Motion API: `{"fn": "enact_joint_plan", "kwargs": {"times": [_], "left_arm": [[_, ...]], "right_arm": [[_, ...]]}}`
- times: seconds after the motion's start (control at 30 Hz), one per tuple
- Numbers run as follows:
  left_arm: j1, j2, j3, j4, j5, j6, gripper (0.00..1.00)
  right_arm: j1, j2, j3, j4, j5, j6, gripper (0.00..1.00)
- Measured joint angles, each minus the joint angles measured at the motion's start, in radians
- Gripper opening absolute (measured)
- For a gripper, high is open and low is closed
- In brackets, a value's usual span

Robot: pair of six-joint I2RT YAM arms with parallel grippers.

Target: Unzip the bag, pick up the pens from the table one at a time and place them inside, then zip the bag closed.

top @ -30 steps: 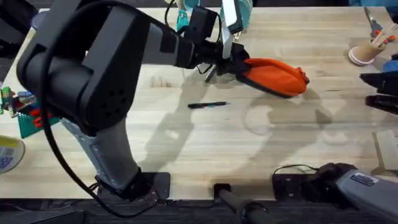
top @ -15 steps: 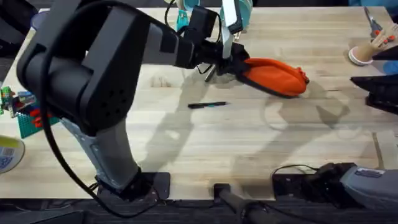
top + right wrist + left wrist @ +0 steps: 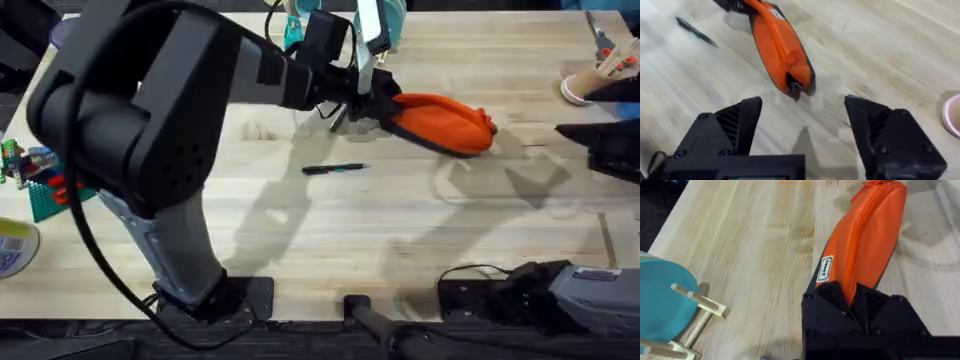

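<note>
Dark floor [image 3: 660,205] beyond the tabletop

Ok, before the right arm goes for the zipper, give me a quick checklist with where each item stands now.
1. Left hand clamped on one end of the bag: ok, the orange fabric is pinched between its fingers in the left wrist view.
2. Right hand open for the grab: ok, fingers spread wide.
3. Right hand at the bag: not ok, it hangs short of the free end.
4. Zipper closed along the top: ok as far as it shows in the wrist views.
5. Zipper pull located: cannot tell; a dark tab sits at the free end.
6. Pens ready: the black pen lies on the table; second pen cannot tell.
</note>
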Motion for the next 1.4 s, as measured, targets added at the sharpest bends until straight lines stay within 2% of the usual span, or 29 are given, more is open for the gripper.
{"fn": "enact_joint_plan", "kwargs": {"times": [0.37,0.53,0.9,1.23,1.4], "left_arm": [[0.000,0.000,0.000,0.000,0.000,0.000,0.060],[0.000,0.000,0.000,0.000,0.000,0.000,0.060],[0.000,0.000,0.000,0.000,0.000,0.000,0.053],[0.000,0.000,0.000,-0.001,0.000,0.000,0.052],[0.000,0.000,0.000,-0.001,0.000,0.000,0.052]], "right_arm": [[0.000,0.000,0.000,-0.013,-0.088,0.052,0.995],[0.000,0.000,0.000,-0.014,-0.093,0.163,0.996],[0.000,0.000,0.000,-0.017,-0.095,0.564,0.996],[0.003,0.000,0.000,-0.014,-0.095,0.704,0.995],[0.045,0.000,0.000,0.040,-0.067,0.782,0.995]]}}
